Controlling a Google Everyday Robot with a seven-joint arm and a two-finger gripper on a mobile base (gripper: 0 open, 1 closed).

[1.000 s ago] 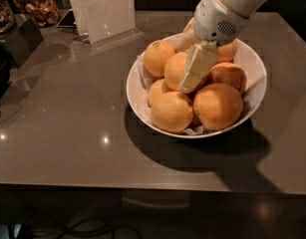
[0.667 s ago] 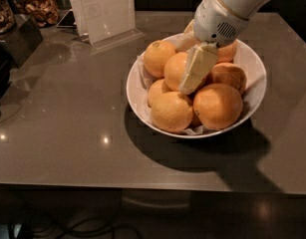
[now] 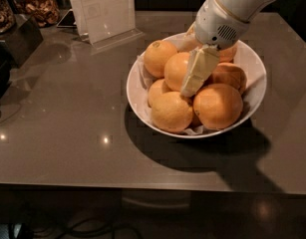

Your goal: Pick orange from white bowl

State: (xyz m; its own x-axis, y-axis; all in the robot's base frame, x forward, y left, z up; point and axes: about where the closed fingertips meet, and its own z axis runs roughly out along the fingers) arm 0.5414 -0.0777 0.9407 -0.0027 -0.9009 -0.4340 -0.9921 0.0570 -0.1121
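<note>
The white bowl stands on the table right of centre, lined with crumpled white paper and holding several oranges. The orange is the large, smooth, deep-coloured one at the bowl's front right. An orange with a greenish stem dimple lies at the back left. A yellower, bumpier one lies at the front. My gripper reaches down from the upper right into the pile. It lies against the middle orange, with its tip just up and left of the orange.
A clear stand with a paper sign is at the back, left of the bowl. A dark box and containers of dried food are at the far left. The table's front edge runs below the bowl.
</note>
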